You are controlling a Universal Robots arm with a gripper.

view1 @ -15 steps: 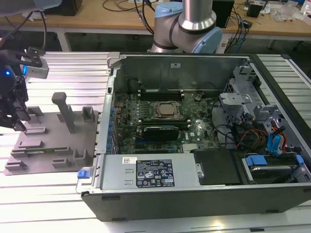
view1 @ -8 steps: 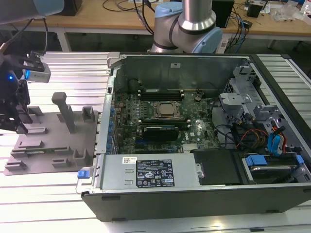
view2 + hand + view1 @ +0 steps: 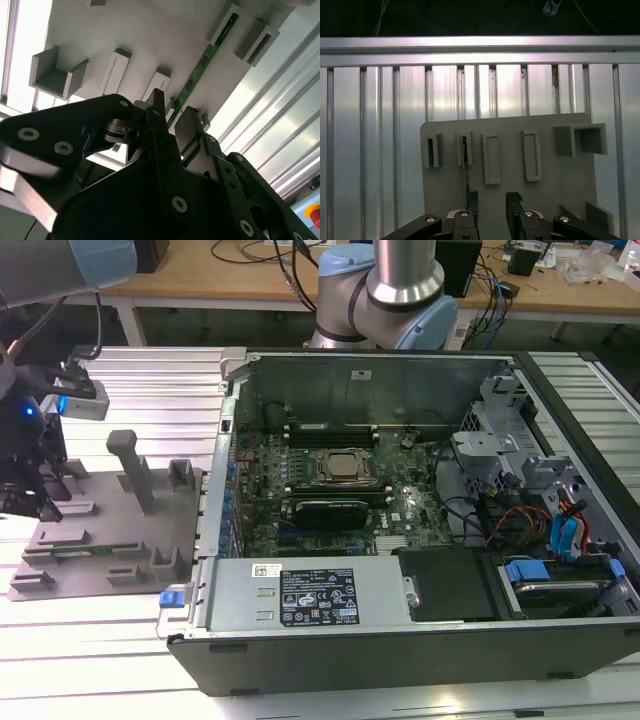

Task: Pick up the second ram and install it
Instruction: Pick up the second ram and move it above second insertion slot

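Note:
The second ram (image 3: 466, 165) is a thin green stick standing on edge in a narrow holder of the grey fixture plate (image 3: 510, 200). In the second wrist view the ram (image 3: 202, 62) runs from that holder down toward my fingers. My gripper (image 3: 491, 198) hovers just over the stick's near end, open, and the stick lines up beside one black fingertip (image 3: 472, 197) and not in the middle of the gap. That gripper (image 3: 172, 119) holds nothing. In the exterior view the gripper (image 3: 32, 490) hangs over the plate's left part.
The open computer case (image 3: 330, 625) fills the exterior view's right, with the motherboard (image 3: 400, 510), the processor (image 3: 340, 466) and long black slots (image 3: 330, 428) inside. The plate (image 3: 110, 540) carries an upright post (image 3: 135, 470) and several empty holders. Ribbed aluminium table (image 3: 370, 150) surrounds it.

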